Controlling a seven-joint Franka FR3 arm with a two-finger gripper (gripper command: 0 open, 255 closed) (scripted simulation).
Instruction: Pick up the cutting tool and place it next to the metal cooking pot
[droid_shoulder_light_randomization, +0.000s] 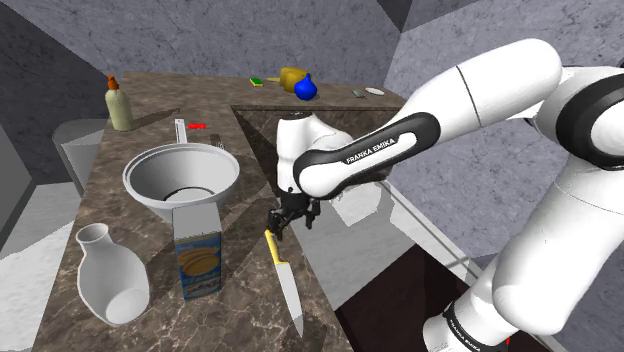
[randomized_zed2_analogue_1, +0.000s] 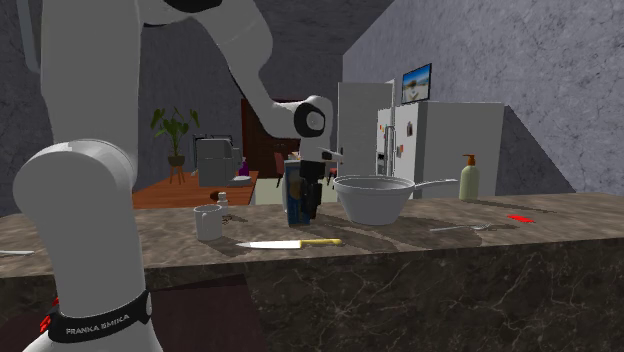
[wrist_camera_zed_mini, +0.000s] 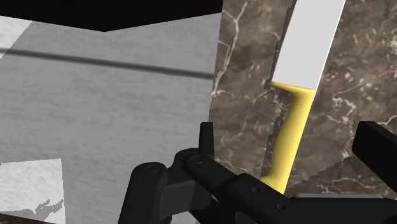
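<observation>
Knife, yellow-handled and white-bladed, lies flat on the marble counter near its right edge in the shoulder view, just right of the carton, with the gripper poised over the handle, fingers spread wide, gripping nothing.

Dark brown marble counter, grey mottled walls, white refrigerator behind, potted plant farther back, small screen above the refrigerator

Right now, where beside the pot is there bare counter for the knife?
Bare strip between pot and the arm-side edge, from knife to fork; a smaller patch between pot and vase. Crowded where the carton stands by the pot.
</observation>
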